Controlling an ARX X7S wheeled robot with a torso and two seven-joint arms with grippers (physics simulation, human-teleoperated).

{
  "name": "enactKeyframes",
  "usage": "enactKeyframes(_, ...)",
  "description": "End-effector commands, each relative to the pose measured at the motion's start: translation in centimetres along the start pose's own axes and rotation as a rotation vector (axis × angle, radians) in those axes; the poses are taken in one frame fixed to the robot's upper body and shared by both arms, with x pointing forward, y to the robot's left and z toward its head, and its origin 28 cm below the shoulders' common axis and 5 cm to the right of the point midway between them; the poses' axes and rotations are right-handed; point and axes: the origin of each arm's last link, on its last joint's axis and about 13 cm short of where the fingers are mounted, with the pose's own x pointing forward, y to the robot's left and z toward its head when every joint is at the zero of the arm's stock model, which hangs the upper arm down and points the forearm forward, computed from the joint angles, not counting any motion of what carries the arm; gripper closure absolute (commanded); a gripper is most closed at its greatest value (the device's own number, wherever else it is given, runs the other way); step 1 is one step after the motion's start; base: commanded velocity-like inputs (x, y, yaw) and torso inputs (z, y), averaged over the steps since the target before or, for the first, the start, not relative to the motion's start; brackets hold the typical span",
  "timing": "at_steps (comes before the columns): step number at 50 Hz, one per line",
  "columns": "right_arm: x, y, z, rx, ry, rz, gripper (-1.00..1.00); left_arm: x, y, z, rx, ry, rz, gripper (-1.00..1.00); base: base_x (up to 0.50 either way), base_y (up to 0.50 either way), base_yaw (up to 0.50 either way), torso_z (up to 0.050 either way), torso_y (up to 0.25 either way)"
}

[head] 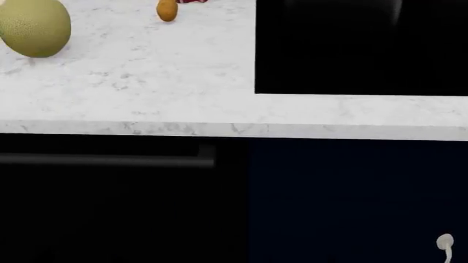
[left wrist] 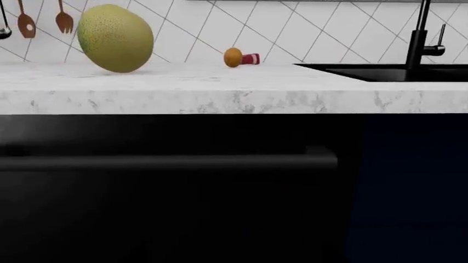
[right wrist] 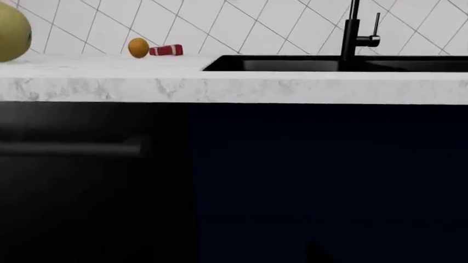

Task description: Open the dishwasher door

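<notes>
We are seeing the dishwasher door sitting closed under the marble surface, bar handle untouched, neither hand showing so their state is unknowable, and we are risking grabbing the navy cabinet beside it instead.
</notes>
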Motion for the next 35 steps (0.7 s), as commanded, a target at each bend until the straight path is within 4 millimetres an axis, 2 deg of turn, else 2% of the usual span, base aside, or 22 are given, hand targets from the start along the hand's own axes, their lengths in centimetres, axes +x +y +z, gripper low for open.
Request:
enactKeyframes(1,-0.07,-0.09,0.04,0.016,-0.002,0.002,-1.00,0.02,-0.12,0.14,-0.030,-0.008,0.004,-1.00,0.00,0.00,0.00,0.000,0.000)
enactKeyframes(4,-0.09,-0.13,0.01,0.017,-0.002,0.001,-1.00,0.24,-0.16,0.26,-0.035,-0.002,0.026,-1.00,0.00,0.00,0.00,-0.013,0.000)
enactKeyframes(23,-0.21,-0.11,-0.06,0.018,-0.004,-0.001,-1.00,0.20,-0.23,-0.01,-0.022,-0.002,0.009,-1.00,0.00,0.00,0.00,-0.050,0.000)
enactKeyframes(35,-0.25,-0.18,0.06,0.015,-0.006,-0.003,-1.00,0.24,-0.37,0.13,-0.014,0.000,0.002,-1.00,0.06,0.00,0.00,0.000,0.000)
